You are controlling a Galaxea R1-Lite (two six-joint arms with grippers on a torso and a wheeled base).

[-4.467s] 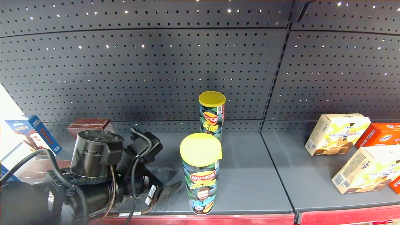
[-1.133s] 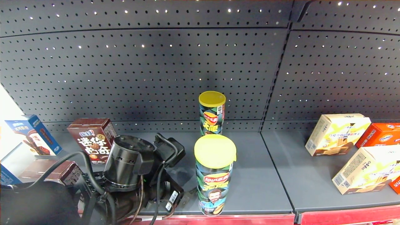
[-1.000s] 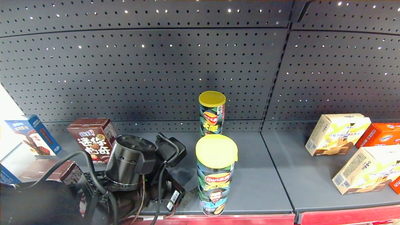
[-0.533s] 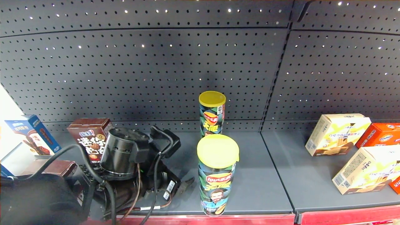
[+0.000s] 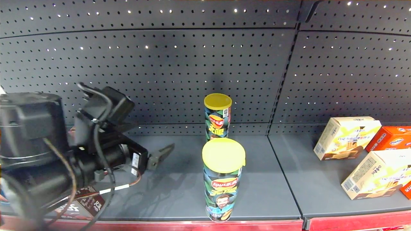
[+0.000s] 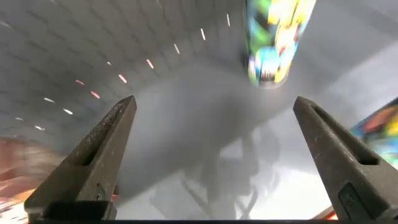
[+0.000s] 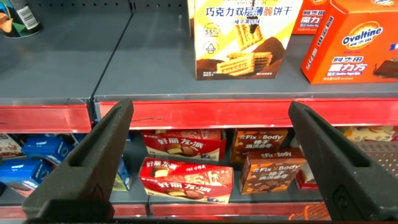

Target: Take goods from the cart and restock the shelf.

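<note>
Two chip cans with yellow lids stand upright on the grey shelf (image 5: 257,179). The front can (image 5: 223,183) is near the shelf's red front edge, the back can (image 5: 218,117) by the pegboard. My left gripper (image 5: 159,154) hangs open above the shelf, left of the front can and apart from it, holding nothing. In the left wrist view its fingers (image 6: 102,155) are spread wide, with a blurred chip can (image 6: 273,43) beyond them. My right gripper (image 7: 211,162) is open and empty, in front of the shelf's red edge (image 7: 186,112).
Cream biscuit boxes (image 5: 348,138) and an orange box (image 5: 390,138) lie on the right shelf section. A brown box (image 5: 86,203) lies under my left arm. The right wrist view shows a cream box (image 7: 239,37), an orange box (image 7: 351,40) and a stocked lower shelf (image 7: 186,177).
My left arm has lifted and drawn back to the left, away from the front can, which stays upright where it stood. The arm now hides the brown and blue boxes at the left.
</note>
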